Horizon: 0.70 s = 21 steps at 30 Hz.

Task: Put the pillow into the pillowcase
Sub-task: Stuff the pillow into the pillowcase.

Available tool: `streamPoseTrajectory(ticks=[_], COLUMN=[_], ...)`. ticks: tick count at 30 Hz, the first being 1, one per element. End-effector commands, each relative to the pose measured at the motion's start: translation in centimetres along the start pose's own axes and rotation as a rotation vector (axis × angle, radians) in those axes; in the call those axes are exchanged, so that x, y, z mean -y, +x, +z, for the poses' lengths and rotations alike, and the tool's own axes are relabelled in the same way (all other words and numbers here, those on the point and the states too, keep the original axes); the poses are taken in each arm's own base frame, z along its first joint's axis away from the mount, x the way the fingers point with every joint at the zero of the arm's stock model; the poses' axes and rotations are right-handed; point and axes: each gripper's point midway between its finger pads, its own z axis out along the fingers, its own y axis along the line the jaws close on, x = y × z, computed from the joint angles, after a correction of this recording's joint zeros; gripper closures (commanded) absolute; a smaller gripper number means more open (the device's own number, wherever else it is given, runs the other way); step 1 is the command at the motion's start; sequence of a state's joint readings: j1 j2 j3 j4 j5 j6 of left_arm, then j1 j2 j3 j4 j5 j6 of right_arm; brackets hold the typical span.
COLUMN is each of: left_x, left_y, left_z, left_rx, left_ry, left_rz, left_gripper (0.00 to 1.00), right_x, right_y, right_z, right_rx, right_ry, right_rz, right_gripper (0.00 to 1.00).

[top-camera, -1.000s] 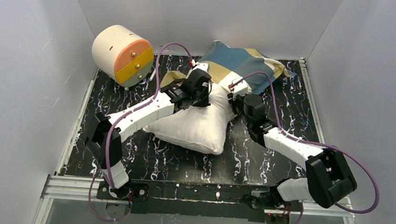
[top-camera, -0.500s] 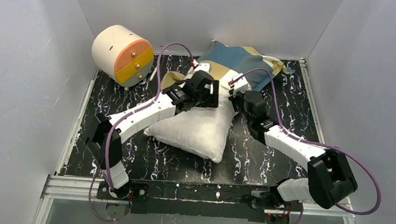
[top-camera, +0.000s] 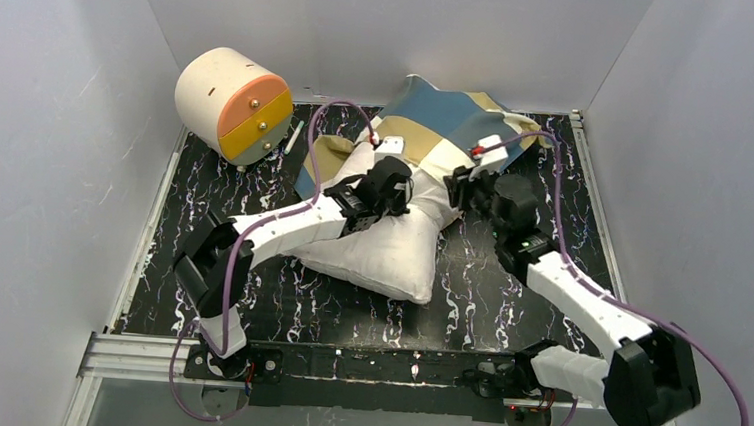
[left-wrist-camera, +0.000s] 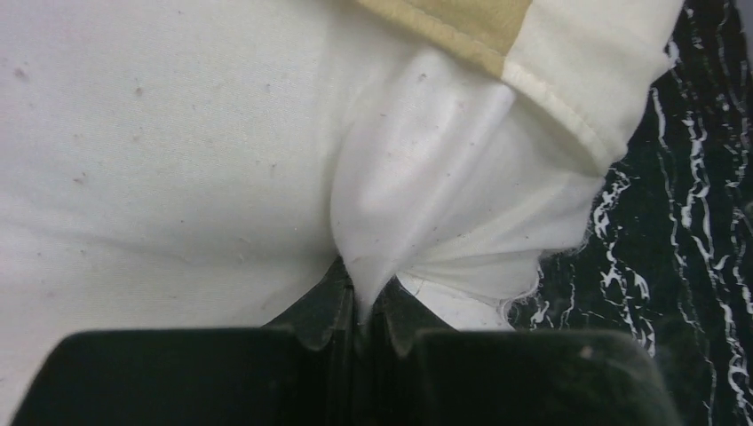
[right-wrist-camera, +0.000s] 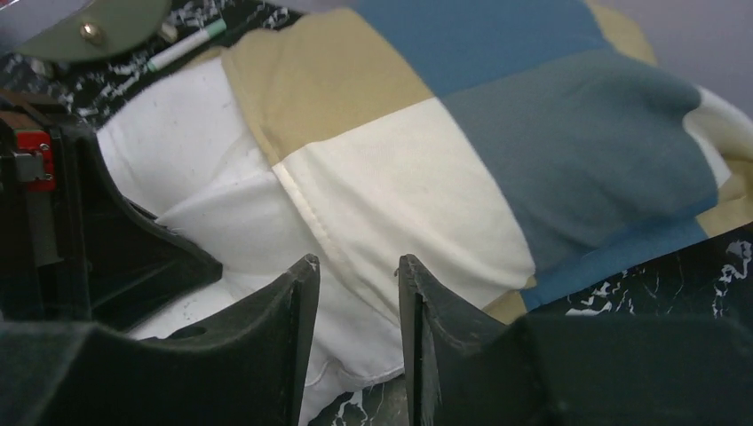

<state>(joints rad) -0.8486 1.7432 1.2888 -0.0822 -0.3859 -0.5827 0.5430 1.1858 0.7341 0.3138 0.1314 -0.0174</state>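
Note:
The white pillow [top-camera: 382,251] lies mid-table, its far end tucked under the mouth of the blue, tan and cream pillowcase [top-camera: 450,118]. My left gripper [top-camera: 397,187] is shut on a pinched fold of the pillow [left-wrist-camera: 417,177] just below the pillowcase hem [left-wrist-camera: 568,80]. My right gripper [top-camera: 462,186] is open, its jaws just short of the cream hem of the pillowcase [right-wrist-camera: 400,186] where it lies over the pillow [right-wrist-camera: 195,151]. It holds nothing.
A cream-and-orange cylinder [top-camera: 232,103] stands at the back left, with a pen [top-camera: 293,134] beside it on the black marbled table [top-camera: 507,302]. Grey walls close in the left, back and right sides.
The left gripper has come down a little with the pillow's far end. The right arm has risen a little, its gripper still near the pillowcase's cream hem.

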Motion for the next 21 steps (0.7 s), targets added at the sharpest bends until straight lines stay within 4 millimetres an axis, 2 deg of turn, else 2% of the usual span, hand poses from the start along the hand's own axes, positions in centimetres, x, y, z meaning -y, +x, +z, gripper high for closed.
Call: streamPoseTrajectory(ticks=[1, 4, 9, 12, 16, 18, 21], left_x=[-0.8, -0.5, 0.0, 0.1, 0.4, 0.4, 0.3], left_y=[-5.0, -5.2, -5.4, -5.4, -5.5, -5.8, -6.9], left_z=[-1.9, -2.4, -2.6, -2.5, -2.5, -2.5, -2.6], left_rx=[0.121, 0.09, 0.082, 0.076, 0.085, 0.09, 0.122], left_ry=[0.074, 0.083, 0.106, 0.106, 0.12, 0.124, 0.143], left_rz=[-0.073, -0.068, -0.087, -0.089, -0.116, -0.147, -0.236], left_gripper=[1.0, 1.0, 1.0, 1.0, 1.0, 1.0, 1.0], right_x=[-0.3, -0.2, 0.1, 0.8, 2.2, 1.8, 0.7], right_y=[-1.6, -2.3, -1.4, -1.9, -2.2, -2.5, -2.6], right_z=[-1.1, -0.6, 1.6, 2.6, 3.9, 4.2, 4.8], right_rx=[0.081, 0.085, 0.033, 0.034, 0.049, 0.066, 0.058], right_ry=[-0.094, -0.104, -0.117, -0.087, 0.01, 0.002, -0.038], right_rz=[0.089, 0.04, -0.101, -0.144, -0.174, -0.195, -0.225], right_gripper=[0.53, 0.52, 0.52, 0.48, 0.48, 0.56, 0.9])
